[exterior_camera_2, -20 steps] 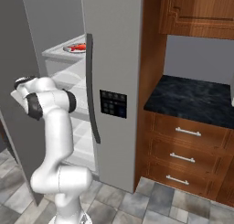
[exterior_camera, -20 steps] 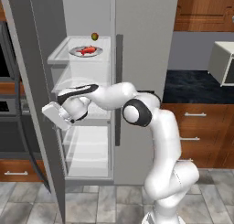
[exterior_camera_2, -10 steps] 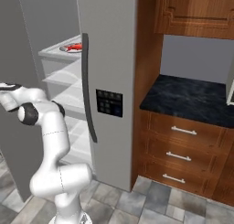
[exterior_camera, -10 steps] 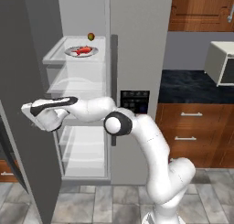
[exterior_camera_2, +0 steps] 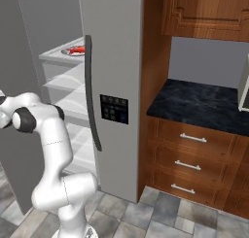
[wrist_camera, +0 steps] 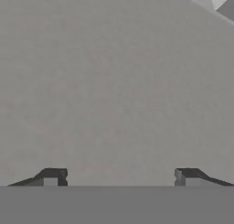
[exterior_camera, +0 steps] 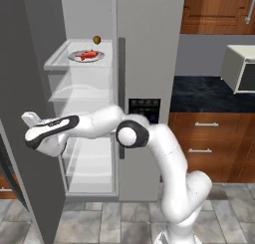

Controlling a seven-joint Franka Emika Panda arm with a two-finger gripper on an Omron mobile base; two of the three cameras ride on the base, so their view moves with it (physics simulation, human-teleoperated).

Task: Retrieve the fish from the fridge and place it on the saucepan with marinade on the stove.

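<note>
Fridge door (exterior_camera: pixel 30 88) swung wider than before; pincer (wrist_camera: pixel 119 176) spread, facing its inner panel; fish (exterior_camera: pixel 88 55) on plate (exterior_camera: pixel 74 57) above; no legible writing

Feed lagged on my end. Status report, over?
Gripper open, empty, facing the open fridge door. Fish on a grey plate, upper fridge shelf, untouched. Small round fruit sits behind the plate.

A plain light-grey surface (wrist_camera: pixel 114 81), flat and featureless, takes up nearly the whole hand view. The gripper (wrist_camera: pixel 119 177) has its two dark fingertips (wrist_camera: pixel 51 176) set wide apart at the bottom, nothing between them. In the top right corner a lighter patch and a darker grey wedge (wrist_camera: pixel 227 8) show past the surface's slanting edge
</note>
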